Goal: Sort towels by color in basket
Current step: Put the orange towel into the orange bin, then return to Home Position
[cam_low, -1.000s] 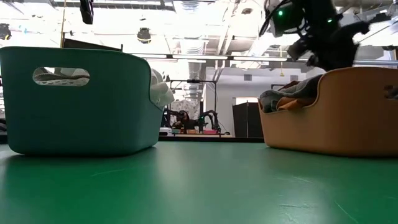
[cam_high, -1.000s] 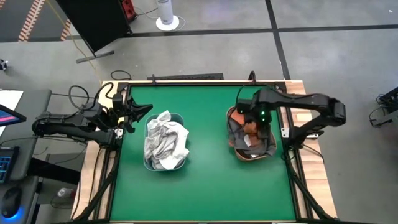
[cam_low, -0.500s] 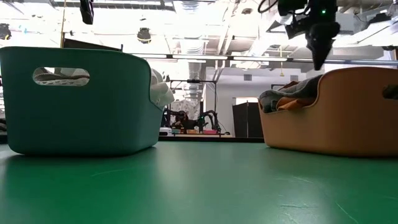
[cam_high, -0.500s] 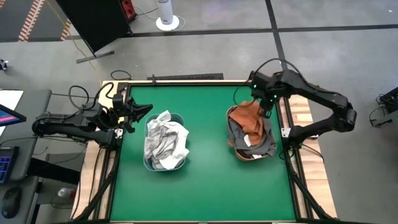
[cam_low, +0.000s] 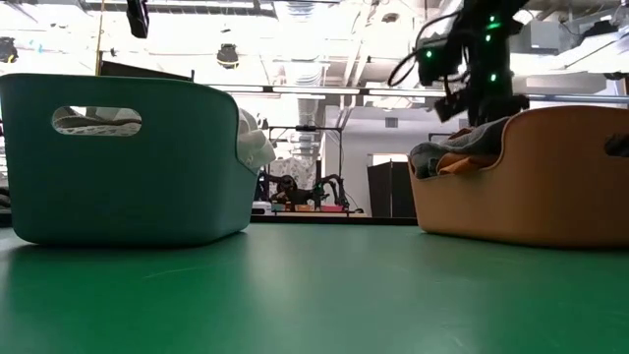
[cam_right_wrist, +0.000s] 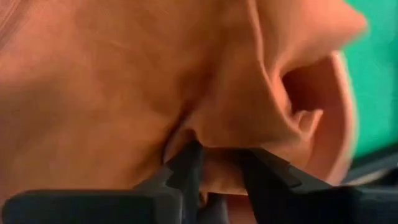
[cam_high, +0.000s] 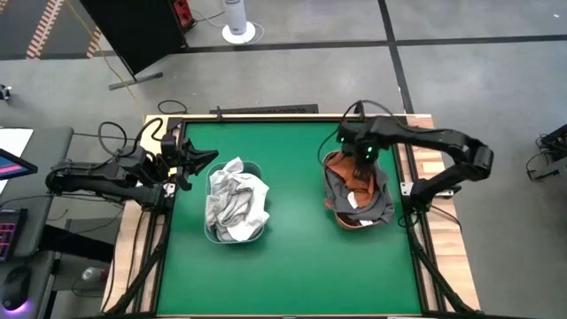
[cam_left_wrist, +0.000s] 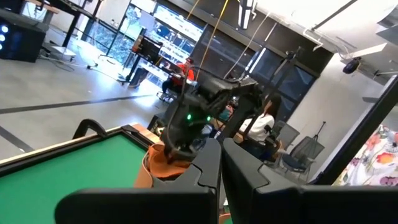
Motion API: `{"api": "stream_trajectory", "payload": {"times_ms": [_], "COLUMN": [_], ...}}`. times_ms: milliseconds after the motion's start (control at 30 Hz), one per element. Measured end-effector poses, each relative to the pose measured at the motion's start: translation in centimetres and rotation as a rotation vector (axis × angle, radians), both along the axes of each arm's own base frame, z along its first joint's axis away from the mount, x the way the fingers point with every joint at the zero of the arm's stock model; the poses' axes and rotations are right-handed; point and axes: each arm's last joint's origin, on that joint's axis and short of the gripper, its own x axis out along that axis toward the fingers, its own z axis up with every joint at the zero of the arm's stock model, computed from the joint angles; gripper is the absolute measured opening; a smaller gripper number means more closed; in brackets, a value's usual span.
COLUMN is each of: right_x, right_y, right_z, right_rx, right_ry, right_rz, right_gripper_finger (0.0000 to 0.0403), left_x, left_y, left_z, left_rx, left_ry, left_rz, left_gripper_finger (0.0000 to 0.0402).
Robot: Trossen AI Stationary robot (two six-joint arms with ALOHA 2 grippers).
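My left end effector point(cam_high: 197, 159) stays pressed together beside the teal basket point(cam_high: 236, 202) of pale towels point(cam_high: 237, 206), while my right end effector point(cam_high: 364, 160) has dropped, part open above the rust-orange towel point(cam_high: 357, 178) in the orange basket point(cam_high: 357, 191), open green bench point(cam_high: 292, 230) between.

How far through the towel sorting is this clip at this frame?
Nearly finished, by the look of it. Done: the white and pale grey towels fill the teal plastic basket, and dark grey cloth lies in the orange plastic basket. In hand: nothing; the right claw is part open over the rust-orange towel in that basket. Left: tucking it in. The left claw waits shut at the table's edge.
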Motion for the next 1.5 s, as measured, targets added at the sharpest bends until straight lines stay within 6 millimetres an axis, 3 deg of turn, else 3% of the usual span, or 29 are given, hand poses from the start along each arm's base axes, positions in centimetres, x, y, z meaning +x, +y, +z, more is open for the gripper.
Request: {"api": "stream_trajectory", "payload": {"times_ms": [167,300,733,800,900,1100,1300,1500], "right_x": [1.2,1.2,-1.1,-1.7,-2.5,-5.2,-9.0,-11.8], "right_y": [0.0,-0.1,-1.3,-1.4,-1.0,1.2,3.6,5.7], "right_z": [-2.6,-2.8,4.6,5.6,7.7,11.4,11.6,10.2], "right_rx": [-0.002,0.015,-0.066,-0.067,-0.035,-0.089,-0.149,-0.145], "right_ry": [-0.007,0.029,-0.119,-0.202,-0.458,-0.925,-1.156,-1.349], "right_rz": [0.006,0.018,-0.09,-0.107,-0.103,-0.074,-0.12,-0.168], "right_gripper_finger": [0.012,0.0114,0.0113,0.0113,0.0113,0.0113,0.0113,0.0113], "left_x": [0.0,0.0,0.0,0.0,0.0,0.5,1.3,2.2], "left_y": [0.0,0.0,0.0,0.0,0.0,-0.2,-0.7,-1.1], "left_z": [0.0,0.0,-0.1,-0.1,-0.2,-0.4,-0.8,-2.4], "left_rx": [0.006,0.005,0.007,0.006,0.0,-0.005,0.031,0.092], "left_ry": [0.002,0.001,0.008,0.009,0.022,0.041,0.08,0.008], "left_rz": [0.002,0.003,0.005,0.005,0.004,-0.01,-0.042,-0.092], "left_gripper_finger": [0.0008,0.0008,0.0008,0.0008,0.0008,0.0008,0.0008,0.0001]}}
